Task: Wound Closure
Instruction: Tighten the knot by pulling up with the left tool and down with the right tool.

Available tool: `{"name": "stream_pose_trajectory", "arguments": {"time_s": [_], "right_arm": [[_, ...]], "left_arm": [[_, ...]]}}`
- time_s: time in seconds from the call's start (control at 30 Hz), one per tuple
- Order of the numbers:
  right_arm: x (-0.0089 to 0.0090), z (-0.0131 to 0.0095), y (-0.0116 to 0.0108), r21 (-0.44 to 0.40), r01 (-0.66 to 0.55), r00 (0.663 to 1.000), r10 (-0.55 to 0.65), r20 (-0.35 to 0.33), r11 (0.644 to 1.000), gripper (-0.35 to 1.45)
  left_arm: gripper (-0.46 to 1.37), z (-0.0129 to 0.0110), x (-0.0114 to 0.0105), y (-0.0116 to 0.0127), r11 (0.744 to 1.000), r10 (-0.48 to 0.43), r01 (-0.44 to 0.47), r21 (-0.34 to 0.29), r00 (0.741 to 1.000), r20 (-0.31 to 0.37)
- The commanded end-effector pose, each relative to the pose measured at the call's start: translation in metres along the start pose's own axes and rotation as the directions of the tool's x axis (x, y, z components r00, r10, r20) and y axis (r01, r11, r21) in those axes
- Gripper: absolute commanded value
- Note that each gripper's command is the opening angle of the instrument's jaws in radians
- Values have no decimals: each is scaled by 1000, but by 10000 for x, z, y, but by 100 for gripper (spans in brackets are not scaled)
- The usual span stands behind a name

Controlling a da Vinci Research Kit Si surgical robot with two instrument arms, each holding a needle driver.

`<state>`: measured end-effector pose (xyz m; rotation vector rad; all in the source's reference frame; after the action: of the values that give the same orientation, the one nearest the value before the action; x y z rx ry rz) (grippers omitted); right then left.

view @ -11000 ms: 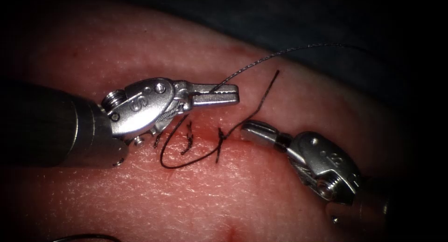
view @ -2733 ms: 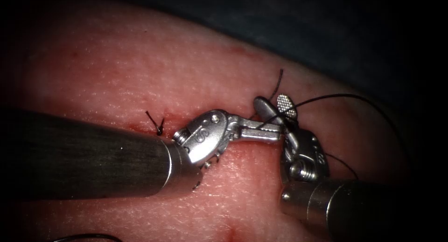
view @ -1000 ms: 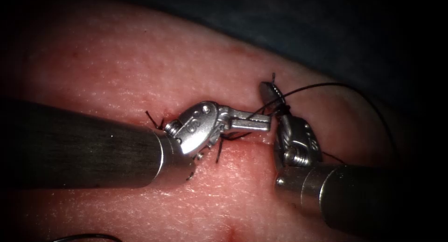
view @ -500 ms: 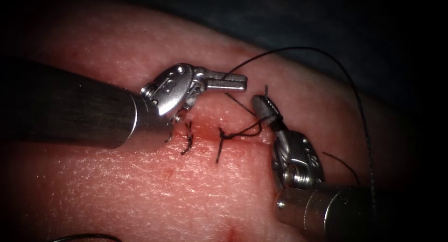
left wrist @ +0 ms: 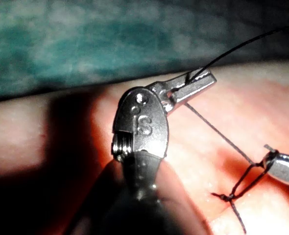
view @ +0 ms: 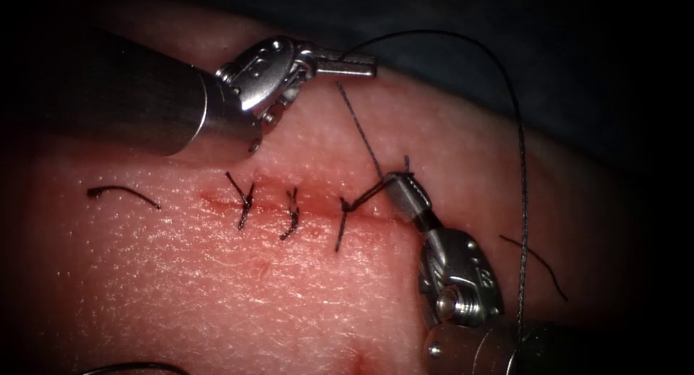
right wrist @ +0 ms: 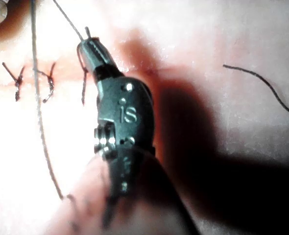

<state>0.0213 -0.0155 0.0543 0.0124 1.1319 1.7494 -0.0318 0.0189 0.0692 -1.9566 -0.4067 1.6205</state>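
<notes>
The left tool (view: 359, 63) sits in the upper middle of the endoscope frame, above the cut (view: 303, 209), its fingers closed on the thread (view: 520, 173); since half a second ago it has drawn up and away from the wound. From those fingers one strand runs down to the knot (view: 345, 205) at the third stitch, and the long strand arcs over the upper right and drops down the right edge. The right tool (view: 400, 188) lies just right of that knot, fingers closed on the short thread end, holding low against the tissue (view: 217, 288). No needle can be made out; a dark curve at the bottom left edge is too cut off to identify. Two finished stitches (view: 267, 209) lie left of the knot, and cut thread ends (view: 123, 194) rest at far left and far right. The throw appears to be in the course of tightening; doing it well likely calls for opposite, even pulls kept low, so the knot seats flat on the cut without lifting or tearing the tissue.
</notes>
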Motion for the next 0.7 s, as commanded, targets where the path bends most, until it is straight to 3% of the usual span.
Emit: {"name": "stream_pose_trajectory", "arguments": {"time_s": [0.03,0.43,0.7], "right_arm": [[-2,0,1,8,2,1000,-2,17,1000,-35],[-21,-13,-8,77,-58,988,47,146,995,-35],[-32,-14,-18,56,-110,969,94,228,992,-35]], "left_arm": [[-35,0,-1,-4,1000,0,0,4,1000,11],[-35,10,7,-41,999,23,-24,30,999,44],[-35,22,13,-72,997,56,-60,49,996,72]]}}
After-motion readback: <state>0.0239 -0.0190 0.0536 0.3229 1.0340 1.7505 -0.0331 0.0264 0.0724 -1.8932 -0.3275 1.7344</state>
